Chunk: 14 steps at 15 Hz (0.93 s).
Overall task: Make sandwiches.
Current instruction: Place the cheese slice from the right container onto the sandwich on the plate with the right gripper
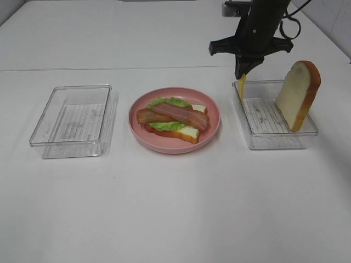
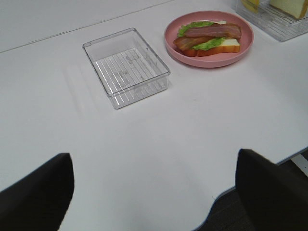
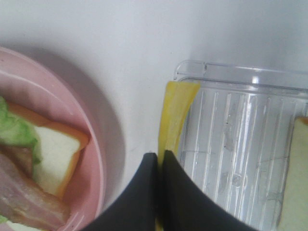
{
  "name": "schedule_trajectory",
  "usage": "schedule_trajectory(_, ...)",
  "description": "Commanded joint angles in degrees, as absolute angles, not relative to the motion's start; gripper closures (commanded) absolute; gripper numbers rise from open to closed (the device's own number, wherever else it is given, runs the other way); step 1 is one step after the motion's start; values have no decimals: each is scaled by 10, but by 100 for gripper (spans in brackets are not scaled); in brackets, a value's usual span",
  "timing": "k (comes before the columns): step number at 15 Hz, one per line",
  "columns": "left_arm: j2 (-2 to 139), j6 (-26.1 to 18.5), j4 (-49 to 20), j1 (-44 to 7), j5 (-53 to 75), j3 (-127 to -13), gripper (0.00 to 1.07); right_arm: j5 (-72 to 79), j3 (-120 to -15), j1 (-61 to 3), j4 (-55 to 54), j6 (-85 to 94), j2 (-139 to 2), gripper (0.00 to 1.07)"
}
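We are seeing the right arm [image 1: 258, 27] reaching down from 1 o'clock in the high view, its wrist pointing straight at the tabletop [image 1: 175, 208]. The right pincer [image 1: 241, 74] is clenching the top edge of the one yellow cheese slice [image 1: 242, 87], which is hanging on edge at the 9 o'clock wall of the right tray [image 1: 274, 141]; we cannot tell whether its lower end is touching anything. The left pincer [image 2: 154, 190] is hovering released over the tabletop at 6 o'clock from the left tray [image 1: 68, 148], its dark fingers [image 2: 36, 192] spreading wide. We are counting two clear trays, one at 9 o'clock and one at 3 o'clock of the single pink plate [image 1: 164, 147]. We are counting two bread slices: one slice [image 1: 298, 94] is leaning upright in the right tray's 3 o'clock end, and the other slice [image 1: 189, 133] is lying flat on the plate. On it one green lettuce leaf [image 1: 167, 125] is lying, and two bacon strips [image 1: 181, 114] are lying across the leaf.
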State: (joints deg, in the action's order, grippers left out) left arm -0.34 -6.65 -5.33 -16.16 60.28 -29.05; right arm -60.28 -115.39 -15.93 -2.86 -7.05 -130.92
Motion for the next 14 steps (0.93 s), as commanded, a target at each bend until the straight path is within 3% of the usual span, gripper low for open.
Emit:
schedule_trajectory(1,-15,-62,-58,-160,597,-288,21,-614,-1158,-160,-54,-62,-1270,107)
schedule_trajectory(8,-15,-62,-58,-160,597,-288,21,-670,-1157,-182,-315,68,-1238,107)
schedule_trajectory(14,-15,-62,-58,-160,597,-288,21,-634,-1157,-262,-313,66,-1258,107)
